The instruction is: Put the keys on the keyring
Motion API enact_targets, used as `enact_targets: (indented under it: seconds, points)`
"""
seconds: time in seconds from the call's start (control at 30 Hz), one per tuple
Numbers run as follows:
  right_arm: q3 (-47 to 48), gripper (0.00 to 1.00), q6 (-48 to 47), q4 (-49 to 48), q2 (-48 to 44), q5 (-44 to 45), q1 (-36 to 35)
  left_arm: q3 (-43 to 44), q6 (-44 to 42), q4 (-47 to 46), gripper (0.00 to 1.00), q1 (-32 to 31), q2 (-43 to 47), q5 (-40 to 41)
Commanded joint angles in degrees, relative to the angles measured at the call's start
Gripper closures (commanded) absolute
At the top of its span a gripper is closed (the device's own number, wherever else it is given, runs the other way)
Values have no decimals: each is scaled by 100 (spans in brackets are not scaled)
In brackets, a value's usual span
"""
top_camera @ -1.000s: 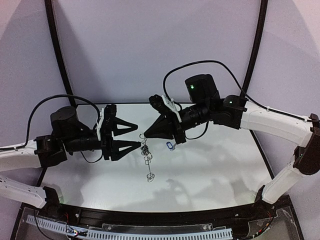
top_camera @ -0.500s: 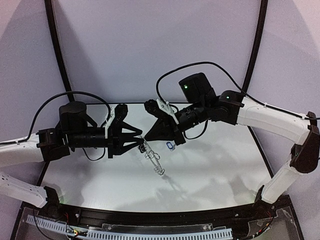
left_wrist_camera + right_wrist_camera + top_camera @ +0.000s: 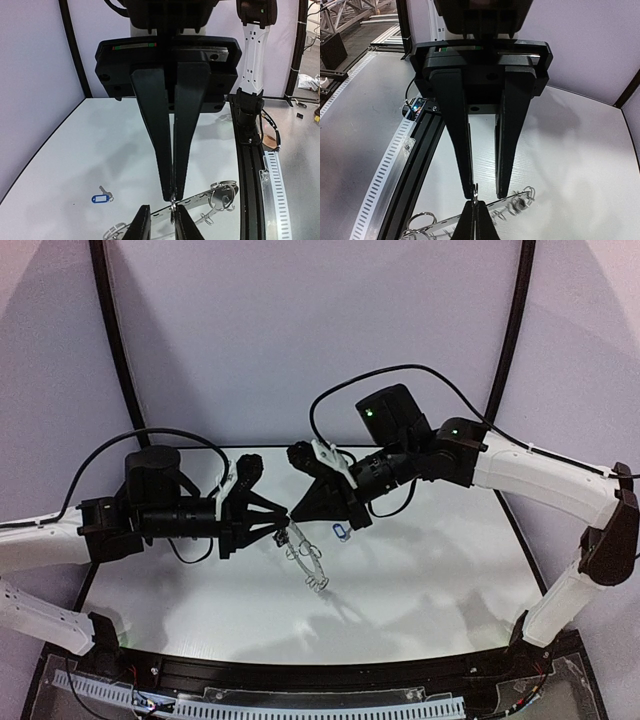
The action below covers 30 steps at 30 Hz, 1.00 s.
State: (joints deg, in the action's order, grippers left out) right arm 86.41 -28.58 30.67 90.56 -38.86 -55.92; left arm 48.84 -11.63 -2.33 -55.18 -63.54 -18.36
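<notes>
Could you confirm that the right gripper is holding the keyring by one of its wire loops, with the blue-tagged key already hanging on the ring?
Not quite. The right gripper does pinch the keyring by a wire loop, but the blue-tagged key is not on the ring. The left wrist view shows it lying on the table, apart from the ring.

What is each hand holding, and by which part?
The right hand pinches the keyring by one small wire loop on its rim. The left hand is open at that spot, gripping nothing.
</notes>
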Motion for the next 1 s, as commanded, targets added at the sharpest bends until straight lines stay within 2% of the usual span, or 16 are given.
enact_targets:
  seconds: [0.0, 0.2, 0.3, 0.57, 0.63, 0.7, 0.87, 0.93, 0.97]
  points:
    - [251, 100, -154, 6, 62, -266, -94, 196, -21, 111, 82, 15, -145, 316]
    - [296, 100, -337, 177, 120, -340, -120, 219, 295, -102, 89, 9, -264, 616]
    - [325, 100, -461, 302, 148, -349, -129, 325, 614, -40, 98, 11, -324, 790]
    - [392, 99, -590, 464, 249, -281, -138, 238, 653, -53, 99, 12, -231, 786]
    - [356, 87, -533, 366, 231, -230, -138, 231, 625, 1, 99, 13, -180, 801]
    - [240, 73, -435, 188, 168, -135, -136, 20, 628, -326, 99, 14, -68, 889]
    - [-437, 30, 18, -778, -336, 468, -114, -913, 281, -1738, 99, 11, 330, 1077]
    - [-772, 6, 216, -1280, -632, 729, -81, -1194, 146, -2337, 99, 11, 437, 1082]
    - [-988, 2, 316, -1511, -758, 851, -58, -1345, 77, -2567, 99, 9, 459, 1062]
